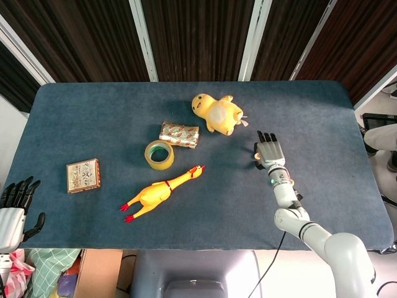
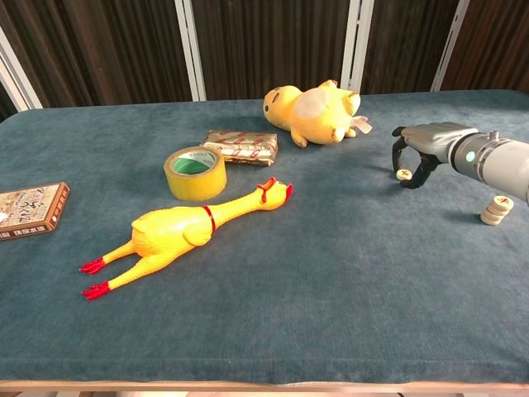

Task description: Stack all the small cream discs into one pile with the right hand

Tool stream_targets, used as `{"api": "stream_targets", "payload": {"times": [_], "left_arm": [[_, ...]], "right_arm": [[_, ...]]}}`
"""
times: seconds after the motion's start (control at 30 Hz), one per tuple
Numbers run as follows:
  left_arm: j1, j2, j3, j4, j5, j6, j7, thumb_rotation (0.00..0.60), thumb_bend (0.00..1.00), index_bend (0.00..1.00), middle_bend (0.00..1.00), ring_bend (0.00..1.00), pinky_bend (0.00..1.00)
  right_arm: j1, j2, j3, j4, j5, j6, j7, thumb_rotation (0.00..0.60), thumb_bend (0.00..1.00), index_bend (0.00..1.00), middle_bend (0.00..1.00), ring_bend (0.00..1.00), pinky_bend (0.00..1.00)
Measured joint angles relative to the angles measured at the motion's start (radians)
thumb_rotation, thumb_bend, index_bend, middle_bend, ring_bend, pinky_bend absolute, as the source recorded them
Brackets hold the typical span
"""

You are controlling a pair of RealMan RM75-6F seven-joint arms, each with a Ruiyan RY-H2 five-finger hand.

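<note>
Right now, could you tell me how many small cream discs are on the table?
4, as far as I can tell: one loose disc under the right hand, and a pile of seemingly three near the table's right edge; the count within it is uncertain.
</note>
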Motion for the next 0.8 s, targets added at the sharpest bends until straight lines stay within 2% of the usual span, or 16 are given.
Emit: {"api": "stream_targets", "payload": {"times": [0.5, 0.8], "left_arm": [[0.005, 0.006, -0.001, 0.001, 0.000, 0.009, -0.012, 0.600, 0.44, 0.00, 0.00, 0.00, 0.07], [0.005, 0.006, -0.001, 0.002, 0.003, 0.010, -0.013, 0.600, 0.44, 0.00, 0.00, 0.00, 0.07]], "right_arm": [[0.001, -0.027, 0.009, 0.044, -0.010, -0.009, -0.022, 0.600, 0.47, 0.56, 0.07, 0.00, 0.00], [-0.008, -0.010, 0.018, 0.025, -0.011, -0.001, -0.025, 0.600, 0.47, 0.56, 0.07, 0.00, 0.00]]}}
